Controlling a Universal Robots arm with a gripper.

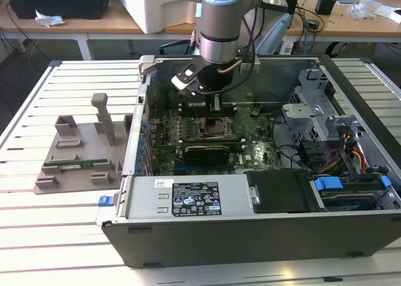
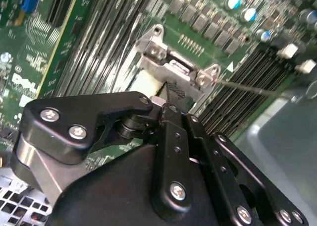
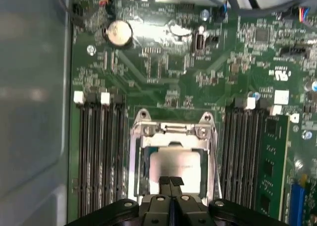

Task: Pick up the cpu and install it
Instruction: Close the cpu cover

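Note:
The cpu [image 3: 174,167], a pale silvery square, lies flat inside the open metal frame of the motherboard socket [image 3: 143,132]. My gripper [image 3: 171,182] is shut, its two black fingertips pressed together over the cpu's near edge. I cannot tell whether they touch it. In the second wrist view the gripper [image 2: 169,93] hangs just over the socket's hinge bracket [image 2: 173,70]. In the exterior view the arm reaches down into the open computer case and the gripper [image 1: 215,105] sits right above the socket [image 1: 213,128].
Rows of memory slots [image 3: 96,151] flank the socket, and a green memory module [image 3: 275,156] stands in one. The case wall [image 1: 135,142], power supply [image 1: 194,198] and drive cage [image 1: 313,116] surround the board. A grey holder block [image 1: 81,145] lies on the table at the exterior view's left.

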